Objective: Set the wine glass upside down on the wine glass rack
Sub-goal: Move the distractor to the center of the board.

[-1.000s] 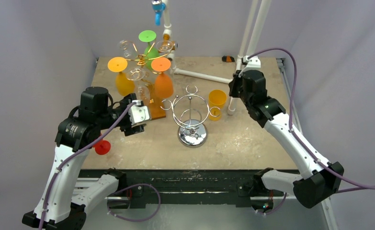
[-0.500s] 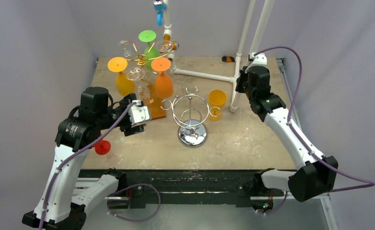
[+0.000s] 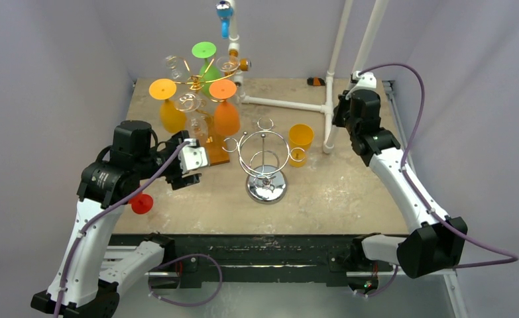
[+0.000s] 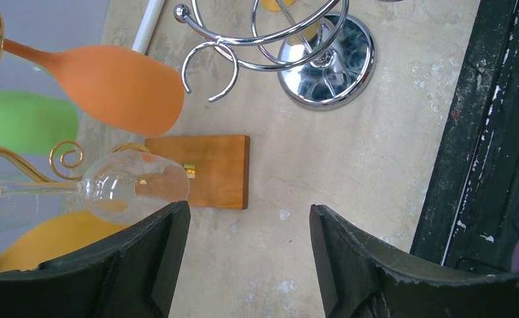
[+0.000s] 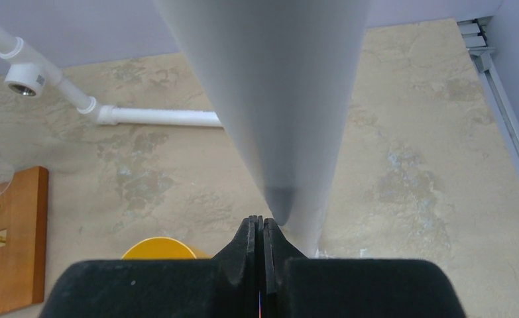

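left gripper (image 4: pixel 246 212) wide, empty beside hung clear glass (image 4: pixel 136 185); right gripper (image 5: pixel 262 224) shut, empty; suggest backing left straight out, not brushing the bowl.

White links (image 3: pixel 84 238), black joints (image 3: pixel 129 139), purple cables (image 3: pixel 392 65); claws (image 4: pixel 246 212) seemingly black.

The table (image 3: pixel 349 199) has a beige top with a mottled pattern like stone. Its near edge (image 3: pixel 263 242) is black and scratched (small white chips show in the left wrist view). A grey metal rail (image 5: pixel 495 66) runs along the right side. Plain walls (image 3: pixel 57 53) of a pale grey-violet colour close the scene at the left, the back and the right. A frame of white pipes (image 3: pixel 339 46) stands at the back right, with one pipe lying across the top. The light is soft and even.
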You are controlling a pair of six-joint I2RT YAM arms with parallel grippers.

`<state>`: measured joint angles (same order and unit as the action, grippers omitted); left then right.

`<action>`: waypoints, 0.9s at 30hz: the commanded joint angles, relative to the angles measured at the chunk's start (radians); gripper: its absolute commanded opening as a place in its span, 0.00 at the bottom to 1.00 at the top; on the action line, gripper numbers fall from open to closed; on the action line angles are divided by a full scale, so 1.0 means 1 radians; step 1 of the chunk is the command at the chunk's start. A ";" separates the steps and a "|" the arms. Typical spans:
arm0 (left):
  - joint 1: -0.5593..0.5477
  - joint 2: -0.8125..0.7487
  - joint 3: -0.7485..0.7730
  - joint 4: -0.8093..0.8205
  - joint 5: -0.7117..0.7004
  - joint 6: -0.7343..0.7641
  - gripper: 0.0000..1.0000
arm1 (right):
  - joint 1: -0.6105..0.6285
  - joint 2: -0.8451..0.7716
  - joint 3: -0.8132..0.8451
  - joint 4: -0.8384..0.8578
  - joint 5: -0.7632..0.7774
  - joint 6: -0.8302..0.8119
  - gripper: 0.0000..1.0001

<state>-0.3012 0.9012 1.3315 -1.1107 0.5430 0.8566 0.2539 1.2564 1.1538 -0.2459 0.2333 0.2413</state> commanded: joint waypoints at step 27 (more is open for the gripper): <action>0.002 0.250 0.561 -0.323 -0.533 -0.209 0.62 | 0.227 -0.374 -0.181 -0.079 0.071 0.231 0.61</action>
<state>-0.3016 1.0996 1.8137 -1.2819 0.3454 0.6949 0.4294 0.9169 0.9764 -0.2932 0.2466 0.4145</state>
